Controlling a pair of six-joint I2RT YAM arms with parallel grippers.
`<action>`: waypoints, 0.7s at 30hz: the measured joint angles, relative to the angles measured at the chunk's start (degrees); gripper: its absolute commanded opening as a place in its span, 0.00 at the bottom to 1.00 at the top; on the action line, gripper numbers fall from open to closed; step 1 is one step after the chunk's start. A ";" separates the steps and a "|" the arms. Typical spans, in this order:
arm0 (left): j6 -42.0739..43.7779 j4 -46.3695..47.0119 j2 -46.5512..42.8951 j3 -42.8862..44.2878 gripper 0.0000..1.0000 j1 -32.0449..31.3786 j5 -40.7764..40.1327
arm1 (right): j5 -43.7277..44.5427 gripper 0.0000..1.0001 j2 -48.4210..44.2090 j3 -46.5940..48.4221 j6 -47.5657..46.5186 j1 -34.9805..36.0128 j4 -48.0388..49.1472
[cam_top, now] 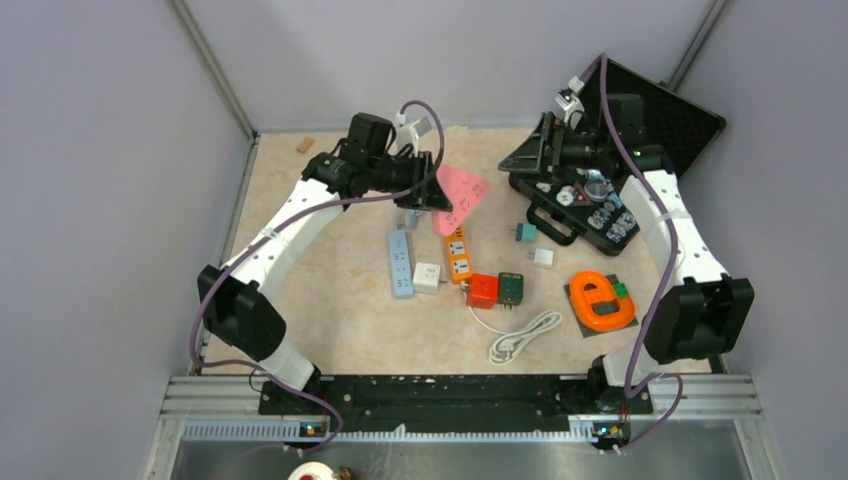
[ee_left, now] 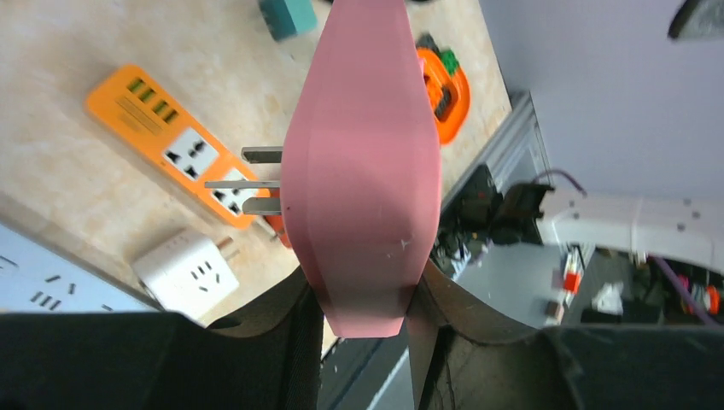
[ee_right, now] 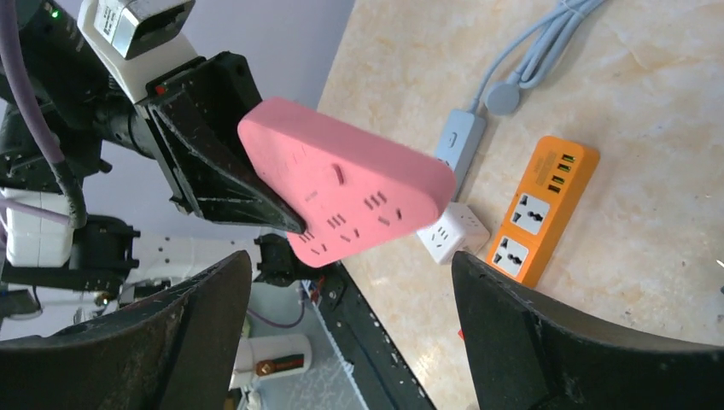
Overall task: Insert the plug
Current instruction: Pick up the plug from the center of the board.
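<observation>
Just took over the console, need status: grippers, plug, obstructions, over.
Left gripper shut on pink plug block, prongs exposed. Right gripper open, empty. Orange strip on table, sockets unobstructed.

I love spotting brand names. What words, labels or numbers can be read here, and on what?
None can be read.
pink power strip: any print too small to read.
orange power strip: no lettering visible.
white box on the left arm: label blurred.
</observation>
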 measured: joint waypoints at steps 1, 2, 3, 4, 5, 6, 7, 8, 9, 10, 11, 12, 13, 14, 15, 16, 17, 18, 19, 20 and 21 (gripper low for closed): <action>1.05 -1.11 -0.17 -0.02 0.00 -0.26 1.01 | -0.96 0.86 0.28 0.20 -0.98 0.00 -0.11; 2.23 -2.43 -0.31 -0.02 0.00 -0.63 2.34 | -1.70 0.87 0.48 0.22 -1.62 0.00 -0.13; 3.02 -3.34 -0.39 -0.02 0.00 -1.03 3.34 | -2.60 0.87 0.72 0.22 -2.45 0.02 -0.33; 3.91 -4.28 -0.48 -0.02 0.00 -1.55 4.44 | -3.45 0.87 0.96 0.20 -3.13 0.07 -0.37; 4.44 -4.96 -0.50 -0.02 0.00 -2.10 5.29 | -4.42 0.87 1.22 0.15 -3.61 0.11 -0.31; 5.14 -5.84 -0.50 -0.02 0.00 -2.86 6.16 | -5.20 0.87 1.36 0.02 -3.91 0.17 -0.13; 5.68 -6.78 -0.50 -0.02 0.00 -3.63 7.13 | -6.05 0.87 1.44 -0.24 -4.09 0.31 0.13; 5.97 -7.48 -0.50 -0.02 0.00 -4.24 7.93 | -6.86 0.88 1.44 -0.74 -4.31 0.57 0.74; 6.19 -8.04 -0.50 -0.02 0.00 -4.83 8.87 | -7.67 0.88 1.44 -1.25 -4.52 1.01 1.18; 6.32 -8.35 -0.50 -0.02 0.00 -5.38 10.03 | -8.72 0.88 1.44 -2.12 -4.52 1.70 1.99; 6.40 -8.63 -0.50 -0.02 0.00 -5.88 10.99 | -9.90 0.88 1.49 -3.13 -4.63 2.58 2.73; 6.43 -8.85 -0.50 -0.02 0.00 -6.23 11.78 | -11.10 0.88 1.53 -4.20 -4.46 3.52 3.65; 6.47 -9.11 -0.50 0.00 0.00 -6.45 12.55 | -12.39 0.87 1.64 -5.40 -4.22 4.76 4.57; 6.58 -9.29 -0.50 0.00 0.00 -6.51 13.05 | -13.62 0.86 1.81 -6.45 -3.87 5.92 5.42; 6.60 -9.42 -0.50 0.00 0.00 -6.60 13.46 | -14.93 0.85 2.08 -7.30 -3.67 7.19 6.21; 6.60 -9.49 -0.50 0.02 0.00 -6.75 13.86 | -16.02 0.83 2.47 -7.89 -3.34 8.44 6.71; 6.60 -9.53 -0.50 0.02 0.00 -6.91 14.12 | -17.05 0.78 2.89 -8.20 -3.32 9.53 7.15; 6.58 -9.55 -0.50 0.02 0.00 -6.97 14.32 | -17.94 0.70 3.30 -8.24 -3.30 10.43 7.21; 6.54 -9.53 -0.50 0.02 0.00 -7.02 14.29 | -18.60 0.62 3.54 -8.24 -3.39 11.08 7.41; 6.49 -9.49 -0.50 0.02 0.00 -7.04 14.25 | -19.69 0.54 3.72 -8.31 -3.30 11.78 7.65; 6.38 -9.44 -0.50 0.02 0.00 -7.04 14.10 | -20.44 0.46 3.72 -8.37 -3.43 12.04 8.02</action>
